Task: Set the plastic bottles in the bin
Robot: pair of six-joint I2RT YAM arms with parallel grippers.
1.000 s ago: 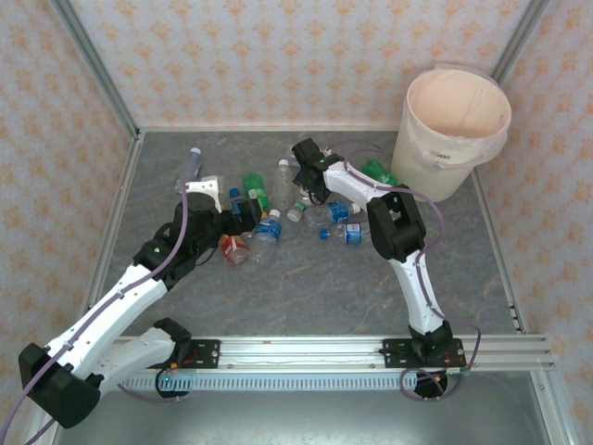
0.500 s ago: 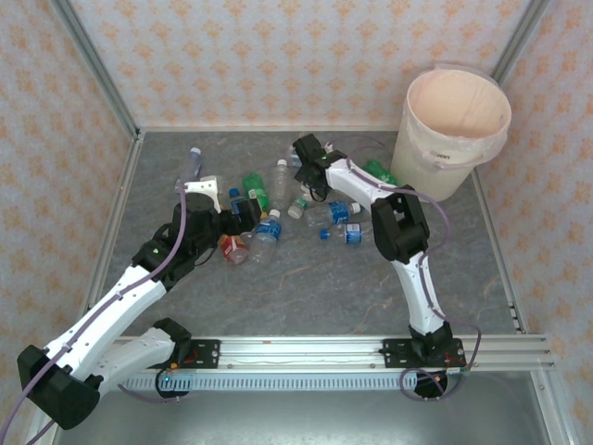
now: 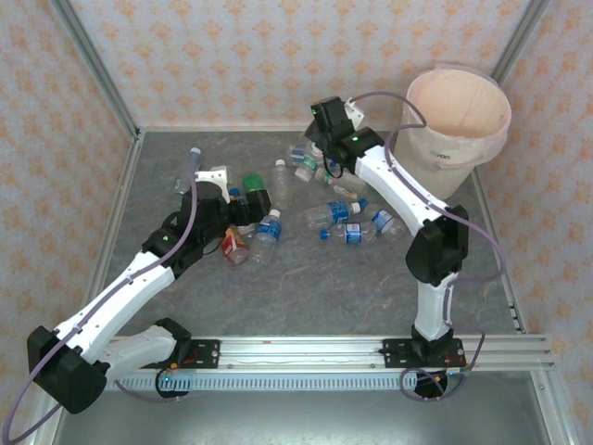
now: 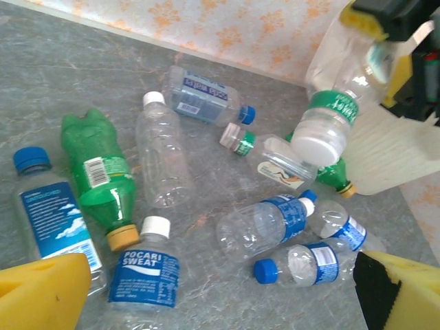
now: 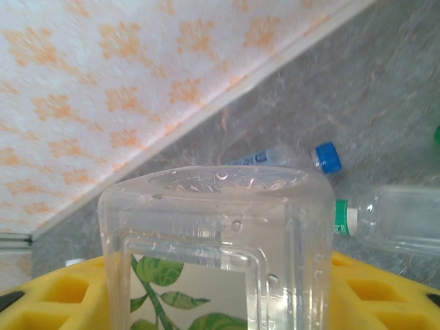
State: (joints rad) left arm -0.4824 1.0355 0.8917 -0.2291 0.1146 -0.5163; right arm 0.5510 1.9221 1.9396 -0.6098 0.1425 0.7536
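The right hand (image 5: 216, 292) pinched a clear plastic bottle with a green leaf-print label (image 4: 328, 113) between its yellow foam pads (image 5: 58, 295). The bottle's white cap pointed down and its squared base faced the wrist camera. From overhead, that hand was just left of the large round cream-white plastic bin (image 3: 422, 167) and outside its rim. The bin stood upright in the far right corner of the grey marbled tabletop (image 3: 306, 287), its inside pinkish.

The left hand (image 4: 220, 306) hung with its yellow pads spread wide and gripped nothing, above a scatter of bottles lying on their sides. Among them were a green plastic bottle with a yellow cap (image 4: 100, 172), and a clear white-capped bottle labelled "Pocari Sweat" (image 4: 148, 275) just beside that cap. A blue-capped bottle with a blue cloud-print label (image 4: 48, 216) lay near the left pad, and a clear unlabelled bottle with a white cap (image 4: 161, 155) lay beside the green one. Nearer the bin lay a close cluster of small blue-labelled bottles (image 4: 265, 223). A slim clear bottle (image 3: 193, 162) lay apart by the left wall. Every one of these was on the tabletop, outside the bin.
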